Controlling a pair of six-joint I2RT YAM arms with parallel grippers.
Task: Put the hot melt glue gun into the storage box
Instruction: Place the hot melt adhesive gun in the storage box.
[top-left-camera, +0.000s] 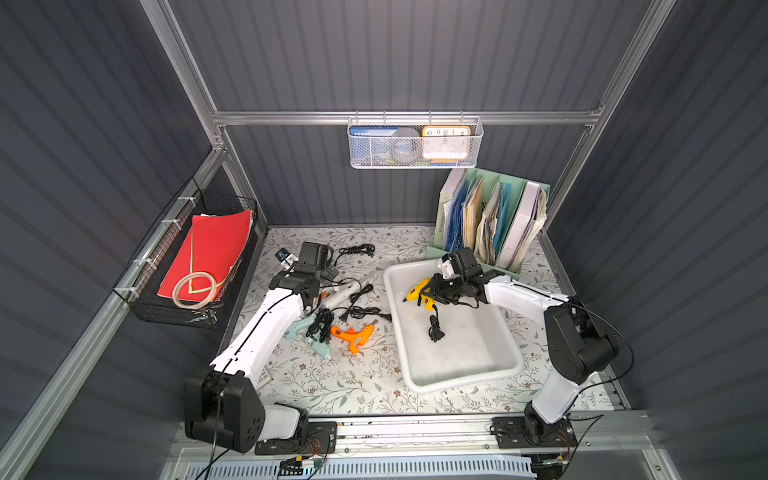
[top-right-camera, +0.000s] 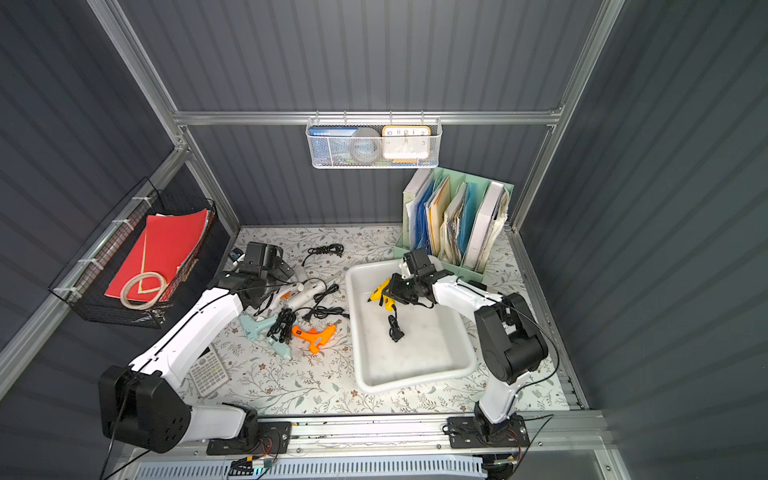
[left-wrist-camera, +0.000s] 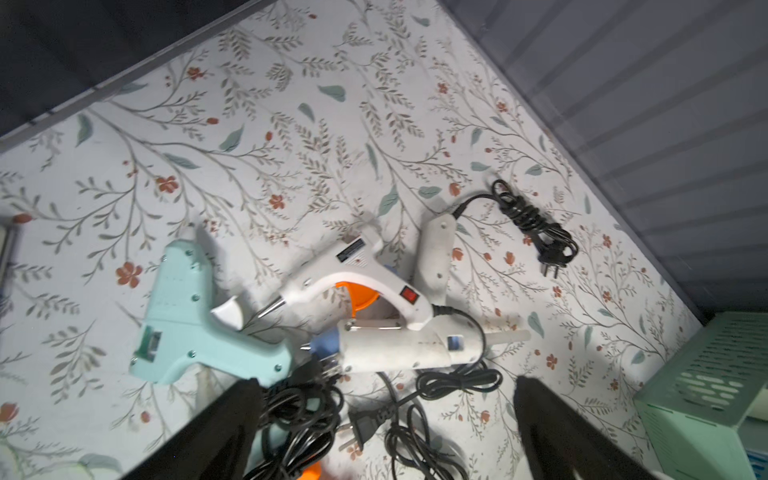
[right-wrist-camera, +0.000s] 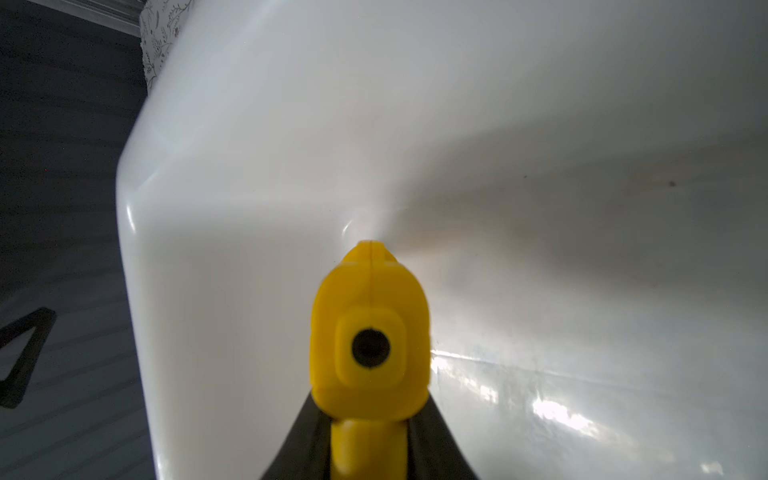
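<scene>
A yellow hot melt glue gun (top-left-camera: 417, 291) (top-right-camera: 379, 291) (right-wrist-camera: 370, 332) is low inside the far corner of the white storage box (top-left-camera: 465, 380) (top-right-camera: 415, 380) (right-wrist-camera: 249, 166). My right gripper (top-left-camera: 432, 293) (top-right-camera: 392, 296) (right-wrist-camera: 370, 432) is shut on its handle. Its black cord (top-left-camera: 434, 328) rests on the box floor. My left gripper (top-left-camera: 322, 278) (top-right-camera: 276, 274) (left-wrist-camera: 390, 415) hangs open over a pile of glue guns left of the box: a teal one (left-wrist-camera: 187, 324), a white one (left-wrist-camera: 357, 274), another white one (left-wrist-camera: 399, 345) and an orange one (top-left-camera: 353, 334).
Tangled black cords (top-left-camera: 357, 305) lie among the guns, and one bundled cord (top-left-camera: 357, 249) lies farther back. A mint file holder (top-left-camera: 490, 220) stands behind the box. A black wire basket (top-left-camera: 195, 266) hangs at the left, a white mesh basket (top-left-camera: 415, 141) on the back rail. A calculator (top-right-camera: 208, 370) lies under the left arm.
</scene>
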